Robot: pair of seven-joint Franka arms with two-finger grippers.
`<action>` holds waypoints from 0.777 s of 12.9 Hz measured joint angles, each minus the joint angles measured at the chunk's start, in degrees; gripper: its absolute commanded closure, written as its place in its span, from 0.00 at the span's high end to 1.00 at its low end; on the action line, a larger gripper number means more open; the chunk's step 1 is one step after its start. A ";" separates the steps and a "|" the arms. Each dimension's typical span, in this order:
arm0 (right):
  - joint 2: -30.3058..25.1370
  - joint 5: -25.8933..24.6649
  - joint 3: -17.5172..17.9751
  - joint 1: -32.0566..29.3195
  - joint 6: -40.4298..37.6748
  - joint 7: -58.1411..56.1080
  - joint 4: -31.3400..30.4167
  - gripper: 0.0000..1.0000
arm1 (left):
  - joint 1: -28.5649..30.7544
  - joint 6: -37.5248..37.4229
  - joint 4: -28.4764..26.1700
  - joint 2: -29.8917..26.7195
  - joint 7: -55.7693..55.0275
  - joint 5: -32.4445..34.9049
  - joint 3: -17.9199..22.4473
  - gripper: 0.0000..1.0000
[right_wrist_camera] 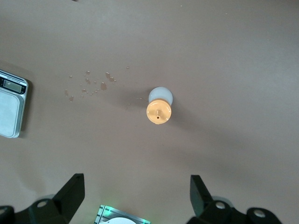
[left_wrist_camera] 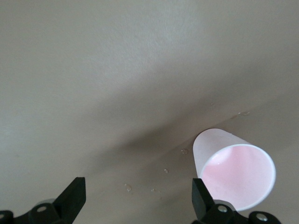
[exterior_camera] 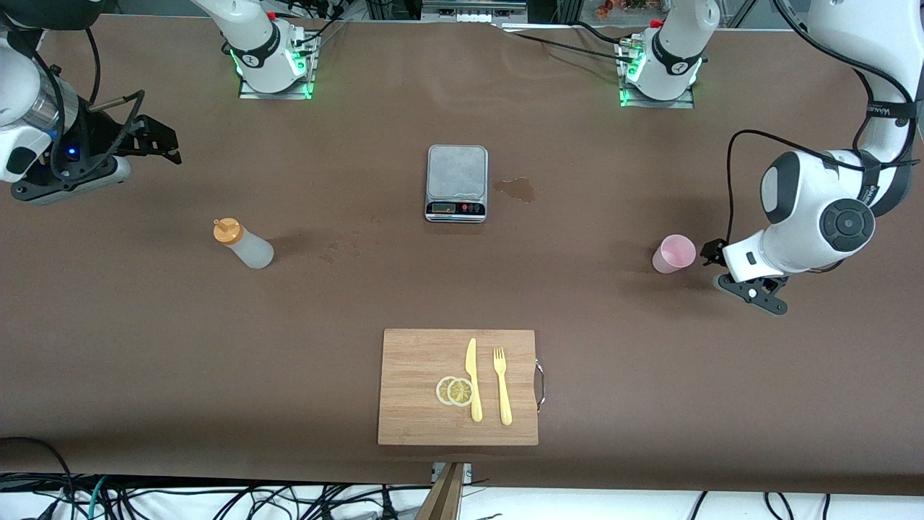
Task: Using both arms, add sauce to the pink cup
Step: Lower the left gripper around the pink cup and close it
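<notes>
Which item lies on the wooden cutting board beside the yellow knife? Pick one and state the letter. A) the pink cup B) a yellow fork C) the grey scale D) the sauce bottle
B: the yellow fork lies beside the yellow knife on the cutting board, while the pink cup, sauce bottle and grey scale all stand off the board on the brown table.

Pink cup (exterior_camera: pixel 674 254) pale pink; sauce (exterior_camera: pixel 243 244) whitish, orange cap. Scale (exterior_camera: pixel 456 183) grey — board (exterior_camera: pixel 411 386) light wood, cutlery (exterior_camera: pixel 499 362) yellow.
</notes>
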 measured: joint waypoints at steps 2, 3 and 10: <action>0.67 0.18 0.00 -0.13 0.22 -1.36 0.00 1.00 | -0.36 6.22 -5.30 0.22 0.01 0.00 -0.83 0.99; 0.91 0.30 -0.01 -0.19 0.33 -1.97 0.00 1.00 | -0.56 7.24 -6.28 0.22 0.01 0.00 -1.03 0.99; 1.13 1.07 -0.12 -0.23 0.73 -3.07 0.00 1.00 | -1.00 7.41 -6.76 -0.20 -0.01 0.00 -2.54 0.12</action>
